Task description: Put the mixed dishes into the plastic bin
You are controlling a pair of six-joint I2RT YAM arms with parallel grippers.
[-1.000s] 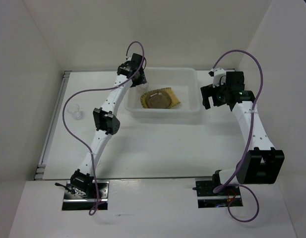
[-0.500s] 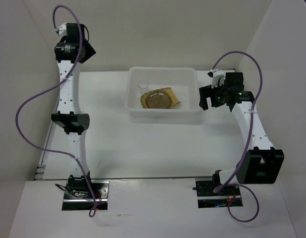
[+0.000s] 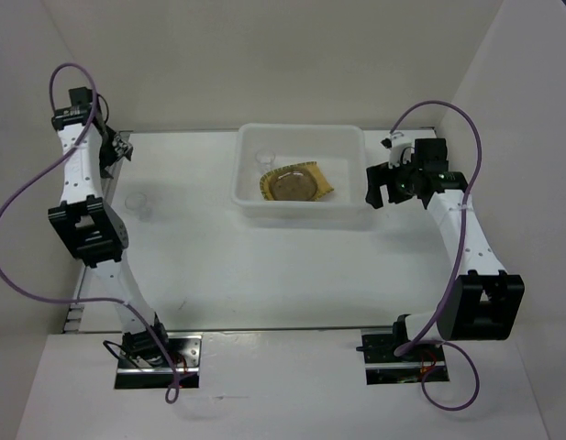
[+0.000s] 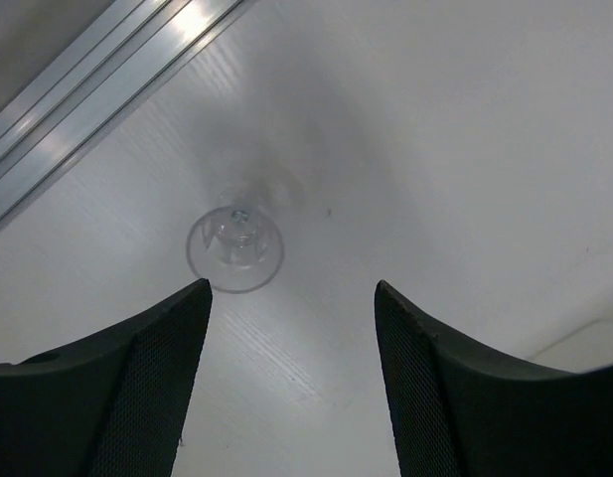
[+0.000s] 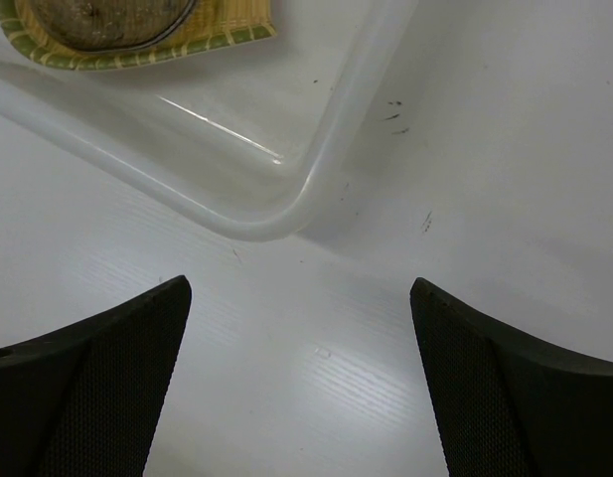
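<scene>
My left tool [image 4: 291, 288] is released. Its two dark fingers are spread wide with nothing between them, and it hangs over the bare white surface [image 4: 455, 139] at the far left of the overhead view. In the wrist view, just above the gap between the fingers, the clear cup [image 4: 235, 250] stands upright on the surface. It is a tiny, colourless, see-through round with a thin rim and a small bright centre, and the fingers are not touching it. A metal rail [image 4: 77, 89] runs diagonally across the upper left corner of that view.

My right tool [image 5: 298, 288] is also released, jaws wide apart and holding nothing. It hovers just outside the right end of the bin [image 5: 276, 224]. The bin is a milky, translucent tub, and its rounded corner and rolled rim curve across the middle of the wrist view.

Inside the bin, towards its centre, lies the plate [image 3: 310, 188]. It is tan-yellow and fan-shaped, with a striped, greenish edge. A round dish [image 3: 292, 183], smoky grey-brown, sits on top of it. In the upper left of the bin floor is a small translucent dish [image 3: 264, 158], pale and too faint to make out further.
</scene>
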